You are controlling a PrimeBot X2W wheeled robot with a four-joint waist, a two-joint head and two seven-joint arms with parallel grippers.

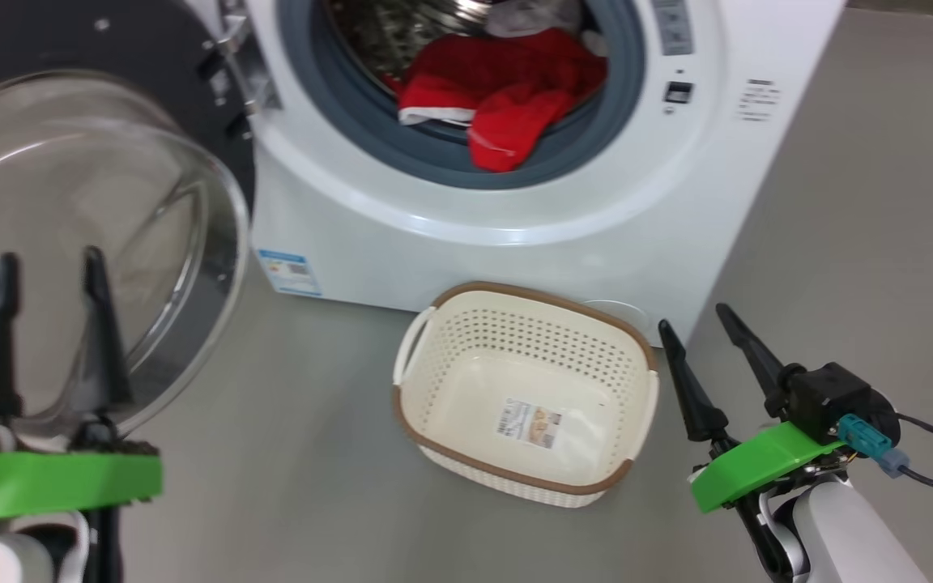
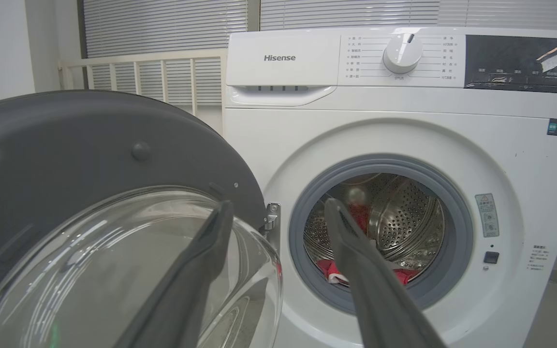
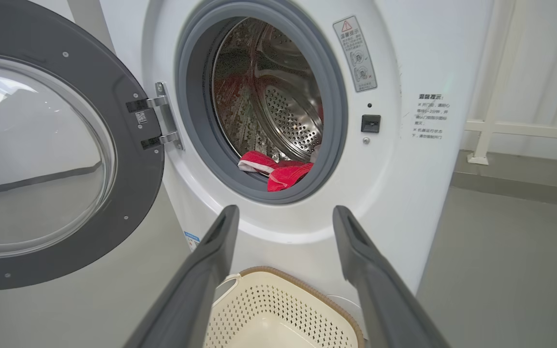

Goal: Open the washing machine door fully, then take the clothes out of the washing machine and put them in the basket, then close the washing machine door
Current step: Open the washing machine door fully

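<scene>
- Door (image 1: 94, 243) of the washing machine (image 1: 531, 235) stands swung wide open on the robot's left. It hangs from its hinge beside the round opening, with its black ring and bulging glass bowl turned out into the room.
- Clothes (image 1: 507, 97), bright red with white trim, lie heaped at the bottom front of the steel drum (image 3: 288, 101). One red fold drapes over the grey rubber ring (image 1: 588, 154) at the lip, and a small pale piece sits behind the heap, deeper inside.
- Basket (image 1: 515, 293) sits upright on the grey floor (image 1: 288, 453), just in front of the machine and below the opening. Its cream bottom shows, with a paper label (image 1: 530, 423) stuck on it.
- Left hand (image 1: 52, 259) hovers low on the left, right in front of the glass bowl. Its two dark fingers are spread wide and grip nothing. I cannot tell whether they touch the glass.
- Right hand (image 1: 693, 317) hangs just to the right of the basket, near the machine's lower right corner, and is apart from both. Its fingers are parted with nothing between them, and they point toward the machine's front.
- Sticker (image 1: 290, 271), small and blue, sits on the machine's lower left front, near the edge of the door glass.
- Dial (image 2: 403, 52), round and white, sits on the control panel along the top.
</scene>
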